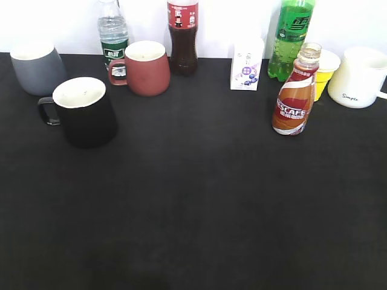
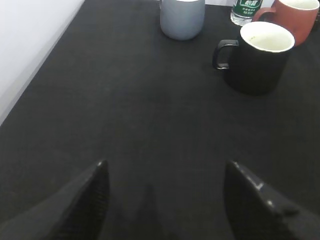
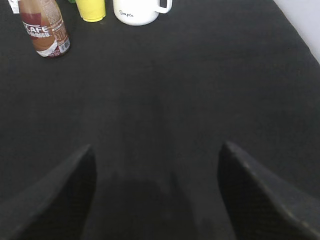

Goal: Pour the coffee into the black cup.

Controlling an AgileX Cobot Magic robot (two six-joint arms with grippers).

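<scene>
From the front we see no arms at all, just the black table (image 1: 199, 205). The coffee (image 1: 295, 99) stands upright at the right, cap off, near a yellow cup (image 1: 325, 71) and a white mug (image 1: 361, 77). The black cup (image 1: 84, 112) sits far left, handle pointing left, in front of the grey mug (image 1: 36, 67) and red mug (image 1: 144, 67). Only the wrist views give us the claws: the left gripper (image 2: 165, 200) spread wide, holding nothing, the black cup ahead; the right gripper (image 3: 156, 192) equally wide and empty, the coffee at upper left.
</scene>
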